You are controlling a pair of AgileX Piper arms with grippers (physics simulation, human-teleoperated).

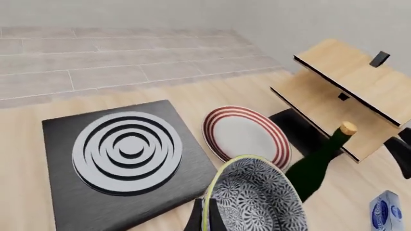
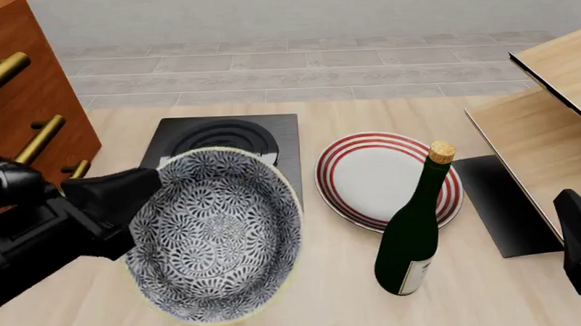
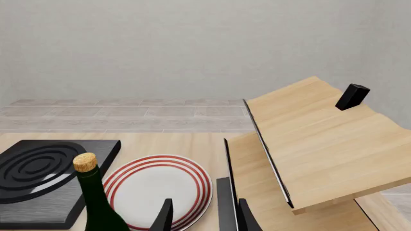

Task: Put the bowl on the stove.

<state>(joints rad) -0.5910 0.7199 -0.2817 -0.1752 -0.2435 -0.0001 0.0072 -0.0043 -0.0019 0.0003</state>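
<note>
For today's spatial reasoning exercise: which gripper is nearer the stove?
Left. The left gripper holds the bowl just beside the stove; the right gripper sits beyond the plate.

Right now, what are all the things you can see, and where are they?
bowl: one, blue-and-white floral, held above the table near the stove
stove: one, black, left of the plate
plate: one, white with red rings, mid-table
bottle: one, dark green, corked, upright before the plate
wooden shelf: one, tan, at right
drawers: brown, brass handles, at left
left hand: black, pinching the bowl's rim
right hand: black, open, empty
</note>
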